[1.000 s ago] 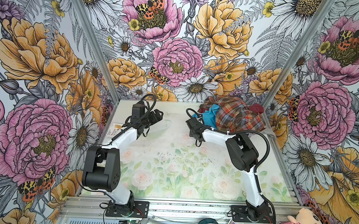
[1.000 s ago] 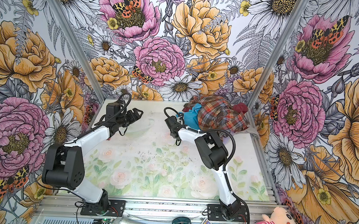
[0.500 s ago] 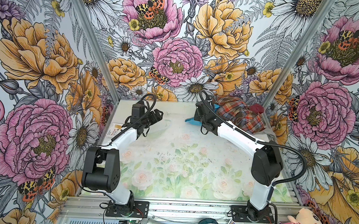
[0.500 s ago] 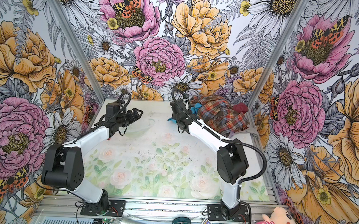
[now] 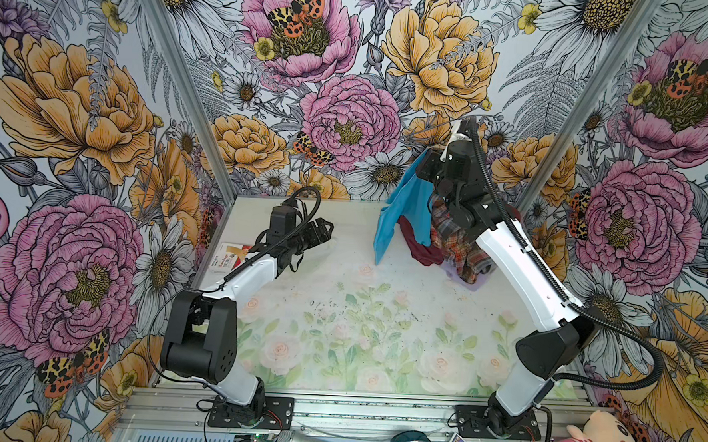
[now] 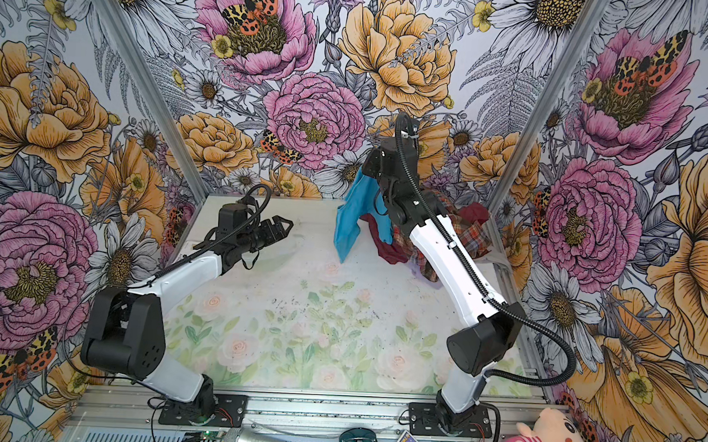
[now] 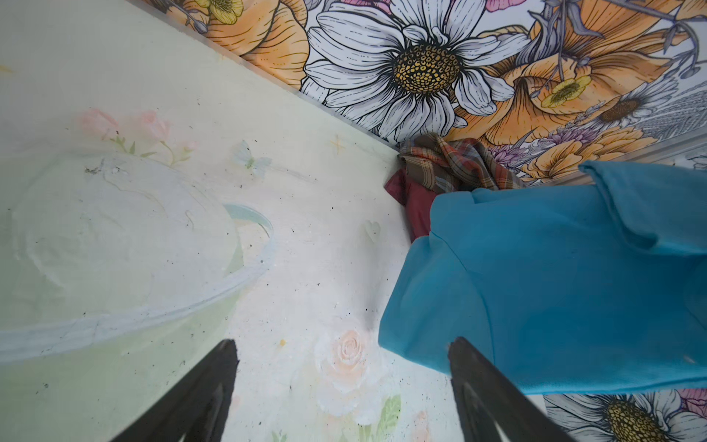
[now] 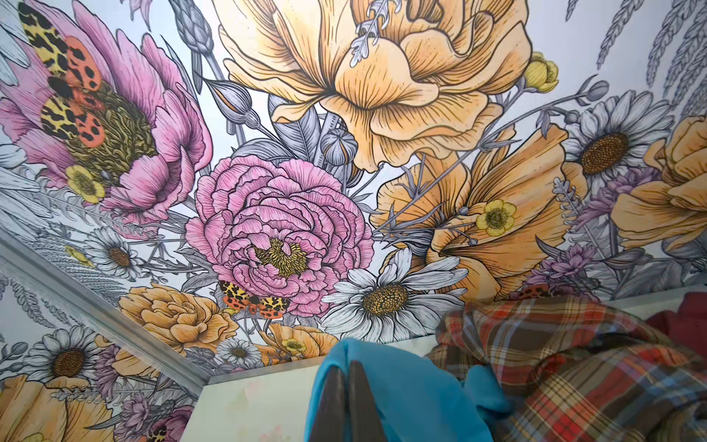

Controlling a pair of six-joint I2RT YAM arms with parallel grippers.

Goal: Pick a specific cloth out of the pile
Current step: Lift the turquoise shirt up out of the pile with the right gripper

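Cloth (image 5: 400,216) hung lengthwise below the right jaws, clamped on its top edge, perhaps brushing the pile (image 5: 453,239); left jaws gaped empty, well apart.

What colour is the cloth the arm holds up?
The cloth is plain turquoise blue, clearest in the left wrist view.

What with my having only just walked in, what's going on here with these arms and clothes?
The right gripper, shut on a plain turquoise-blue soft cloth, holds it up at the back of the floral-print table; it hangs beside the pile: a red-orange-brown plaid shirt and a dark maroon cloth. The left gripper is open and empty, above the table, facing the cloth.
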